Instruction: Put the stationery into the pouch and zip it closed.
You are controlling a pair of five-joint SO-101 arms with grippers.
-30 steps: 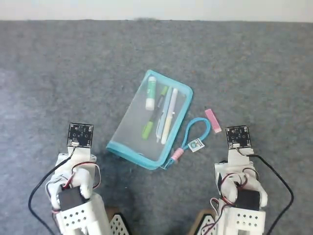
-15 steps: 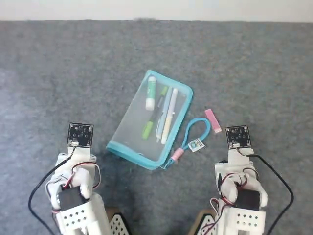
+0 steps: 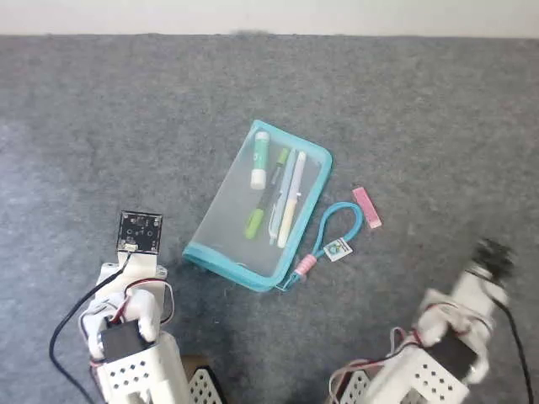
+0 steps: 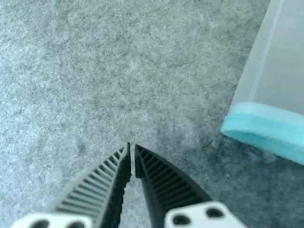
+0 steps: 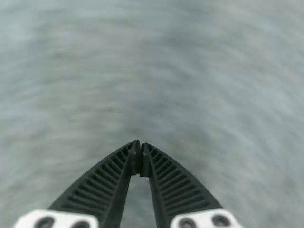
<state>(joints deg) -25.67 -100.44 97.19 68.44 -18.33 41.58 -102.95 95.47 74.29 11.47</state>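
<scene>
**Right arm swings wide while a pink piece waits outside the pouch**

Closest in, the left fingers (image 4: 127, 154) are pressed together on nothing. They are poised over the grey felt-covered bench (image 3: 101, 126), just short of the near corner of the clear plastic pouch with turquoise edging (image 3: 261, 206). The right fingers (image 5: 137, 147) are likewise closed tight and empty, over bare felt. The right arm (image 3: 467, 303) has just swung outward to its own right, away from its place beside the pouch. The left arm (image 3: 135, 286) has not shifted, and nothing on the bench has moved.

Farther out, the pouch lies flat at an angle in the middle of the bench. Its pink zip pull (image 3: 305, 266) sits at the near corner, with a blue wrist loop (image 3: 341, 220) and a small tag (image 3: 338, 249) beside it. Inside lie a green-and-white marker (image 3: 259, 160) and slim pens (image 3: 286, 198). A small pink rectangular block (image 3: 366, 207) rests on the felt just beyond the loop, outside the pouch. That piece likely has yet to go in, and the swing carries the right arm away from it for now. Whether the zip is open I cannot tell.
</scene>
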